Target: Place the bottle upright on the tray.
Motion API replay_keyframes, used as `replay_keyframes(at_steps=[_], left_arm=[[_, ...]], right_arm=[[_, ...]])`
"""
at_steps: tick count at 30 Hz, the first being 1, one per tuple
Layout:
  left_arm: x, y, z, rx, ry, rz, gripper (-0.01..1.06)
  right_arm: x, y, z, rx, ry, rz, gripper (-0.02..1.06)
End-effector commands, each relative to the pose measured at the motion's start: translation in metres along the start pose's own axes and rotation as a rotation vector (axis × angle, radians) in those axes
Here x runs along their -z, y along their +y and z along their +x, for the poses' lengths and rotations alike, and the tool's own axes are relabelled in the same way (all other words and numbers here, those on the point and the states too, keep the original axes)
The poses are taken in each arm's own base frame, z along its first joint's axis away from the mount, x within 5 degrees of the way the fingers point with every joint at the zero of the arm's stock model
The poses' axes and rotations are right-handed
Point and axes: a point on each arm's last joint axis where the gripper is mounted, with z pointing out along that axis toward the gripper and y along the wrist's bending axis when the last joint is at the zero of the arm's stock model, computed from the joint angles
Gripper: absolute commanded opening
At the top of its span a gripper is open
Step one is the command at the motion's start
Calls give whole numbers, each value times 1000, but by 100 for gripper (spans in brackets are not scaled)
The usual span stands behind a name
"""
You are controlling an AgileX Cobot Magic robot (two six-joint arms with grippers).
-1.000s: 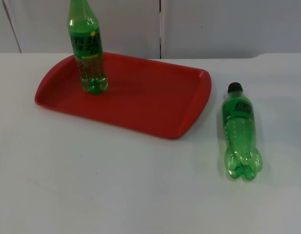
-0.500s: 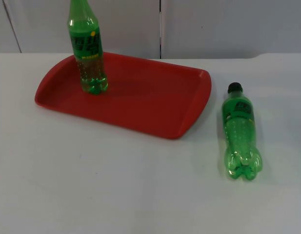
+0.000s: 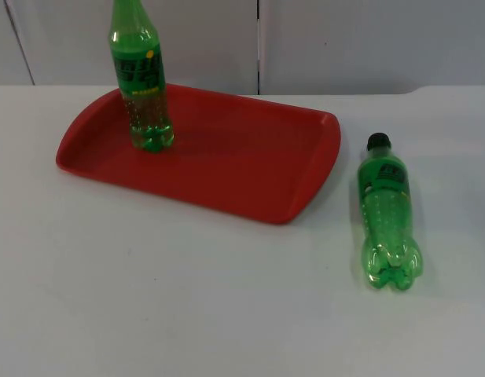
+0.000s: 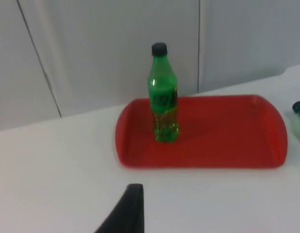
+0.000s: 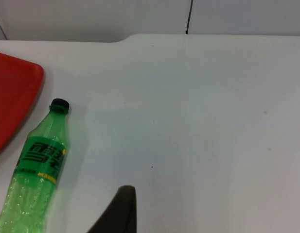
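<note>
A red tray (image 3: 226, 169) lies on the white table, back left. One green bottle (image 3: 141, 86) with a black cap stands upright on the tray's left part. A second green bottle (image 3: 387, 212) lies on its side on the table just right of the tray, cap toward the wall. In the left wrist view my left gripper (image 4: 128, 213) waits well short of the tray (image 4: 222, 141) and the upright bottle (image 4: 163, 97). In the right wrist view my right gripper (image 5: 118, 213) waits beside the lying bottle (image 5: 35, 167), apart from it, with the tray's corner (image 5: 11, 102) beyond.
The grey partition wall (image 3: 344, 39) closes the table's far edge right behind the tray. Bare white table (image 3: 187, 298) stretches in front of the tray and to the right of the lying bottle.
</note>
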Motion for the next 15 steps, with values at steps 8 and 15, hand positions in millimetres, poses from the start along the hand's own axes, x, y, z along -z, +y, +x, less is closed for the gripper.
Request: replay_keyframes(at_steps=[8,15], left_arm=[[-8,-1,44,42,68,0,105],[0,0,53,48,88,-9,105]], right_arm=[[1,-1,0,4,-4,4,105],[1,-1,0,4,-4,4,105]])
